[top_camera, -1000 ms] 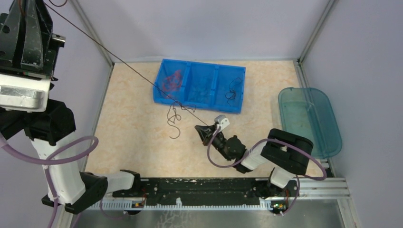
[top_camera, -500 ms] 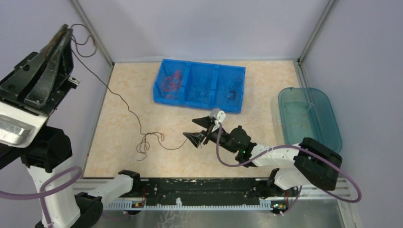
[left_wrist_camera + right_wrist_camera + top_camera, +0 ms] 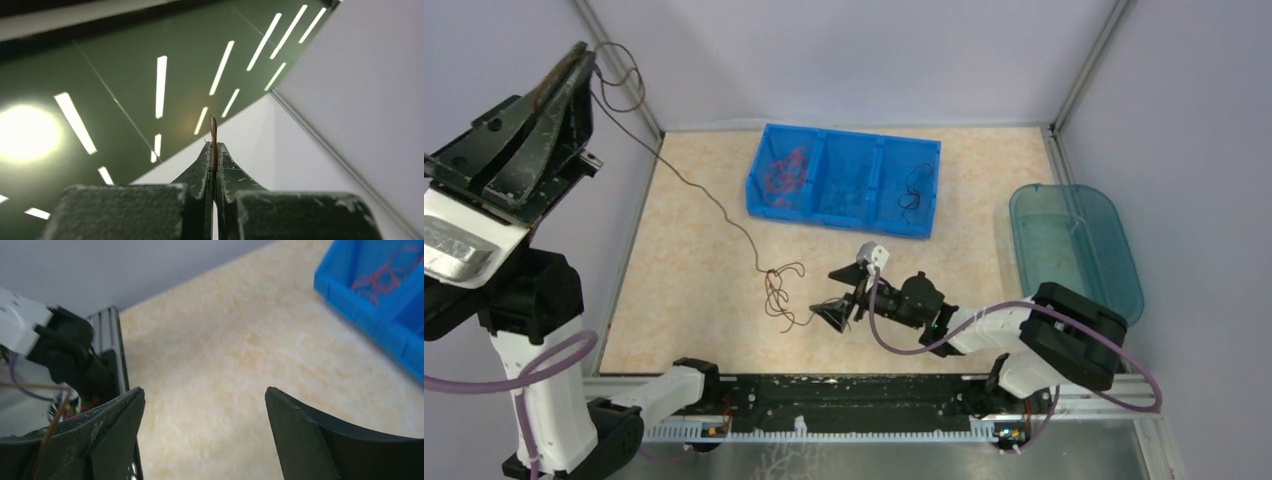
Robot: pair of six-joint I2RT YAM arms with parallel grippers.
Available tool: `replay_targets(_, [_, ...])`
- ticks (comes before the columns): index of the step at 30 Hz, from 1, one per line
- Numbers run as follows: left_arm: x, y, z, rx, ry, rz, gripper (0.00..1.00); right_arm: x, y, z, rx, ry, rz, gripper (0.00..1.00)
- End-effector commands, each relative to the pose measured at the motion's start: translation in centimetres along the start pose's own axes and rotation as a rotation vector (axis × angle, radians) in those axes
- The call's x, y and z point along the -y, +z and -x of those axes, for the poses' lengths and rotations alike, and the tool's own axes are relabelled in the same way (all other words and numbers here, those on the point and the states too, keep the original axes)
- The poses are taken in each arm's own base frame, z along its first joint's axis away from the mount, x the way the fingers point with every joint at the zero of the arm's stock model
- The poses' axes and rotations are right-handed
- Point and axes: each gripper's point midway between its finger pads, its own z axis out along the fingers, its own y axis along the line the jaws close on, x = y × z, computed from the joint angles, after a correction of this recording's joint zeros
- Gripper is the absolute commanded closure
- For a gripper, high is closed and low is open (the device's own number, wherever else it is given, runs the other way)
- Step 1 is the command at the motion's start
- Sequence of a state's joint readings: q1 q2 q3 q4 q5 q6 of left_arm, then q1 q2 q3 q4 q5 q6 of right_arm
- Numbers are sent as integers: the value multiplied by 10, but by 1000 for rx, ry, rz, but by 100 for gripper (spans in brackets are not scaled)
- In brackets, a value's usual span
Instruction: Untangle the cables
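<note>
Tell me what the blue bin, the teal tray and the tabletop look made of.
Blue bin: probably opaque moulded plastic; uniform colour, thin walls and dividers.
Teal tray: translucent plastic, smooth; the surface beneath shows through.
Tabletop: beige, mottled, matte; laminate or a stone-look sheet, cannot tell which.

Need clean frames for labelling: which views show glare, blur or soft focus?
Left wrist: a blown-out light glares at the left edge, yet the cable pinched in the left gripper reads sharp. Right wrist: the blue bin is smeared and soft. Top external: evenly lit, sharp, no glare.
</note>
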State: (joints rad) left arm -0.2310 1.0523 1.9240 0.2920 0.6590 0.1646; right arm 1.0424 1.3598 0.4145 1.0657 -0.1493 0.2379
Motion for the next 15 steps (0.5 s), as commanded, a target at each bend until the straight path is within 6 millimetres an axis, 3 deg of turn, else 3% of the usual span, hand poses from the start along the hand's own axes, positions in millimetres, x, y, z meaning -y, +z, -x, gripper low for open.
replay_targets(1, [-37, 7, 50, 147, 252, 129, 100, 18, -11, -25, -5, 43, -80, 5])
replay_targets(3, [-50, 10, 66, 194, 360, 178, 100, 19, -13, -29, -10, 46, -87, 1])
replay_targets(7, [-67, 15, 79, 237, 510, 237, 100, 18, -14, -38, -48, 12, -83, 1])
replay_targets(13, [-65, 17, 82, 254, 610, 219, 100, 16, -22, -45, -92, -17, -78, 1])
replay_targets(15, [-76, 15, 89, 282, 716, 285, 100, 18, -27, -50, -107, -40, -92, 1])
